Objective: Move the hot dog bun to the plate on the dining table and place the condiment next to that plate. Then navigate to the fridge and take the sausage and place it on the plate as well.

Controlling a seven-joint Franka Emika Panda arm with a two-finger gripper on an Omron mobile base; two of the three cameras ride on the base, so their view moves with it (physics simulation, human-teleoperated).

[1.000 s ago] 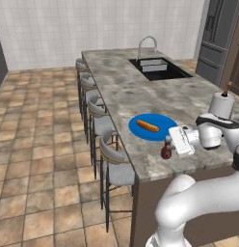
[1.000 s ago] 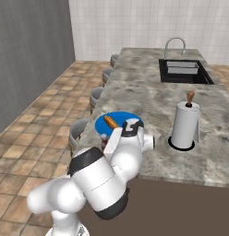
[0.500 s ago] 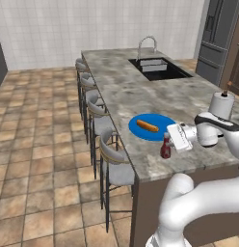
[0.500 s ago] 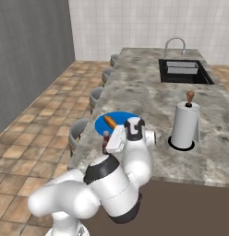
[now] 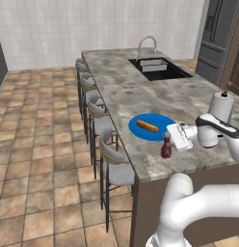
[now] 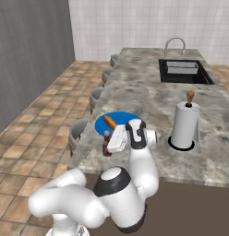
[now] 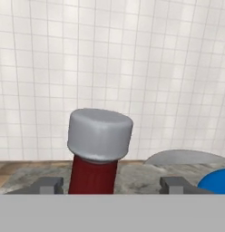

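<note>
Red ketchup bottle (image 5: 165, 146) is stood upright on the table (image 5: 121, 91) just beside the plate (image 5: 151, 127), framed by the gripper (image 7: 110, 185) with fingers spread, and is judged light, rigid, tippy, best gripped mid-body.

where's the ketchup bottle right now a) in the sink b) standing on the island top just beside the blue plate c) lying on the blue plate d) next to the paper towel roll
b: the ketchup bottle stands upright on the dining table just off the rim of the blue plate, which holds the hot dog bun; the gripper has its fingertips spread clear of the bottle on either side.
</note>
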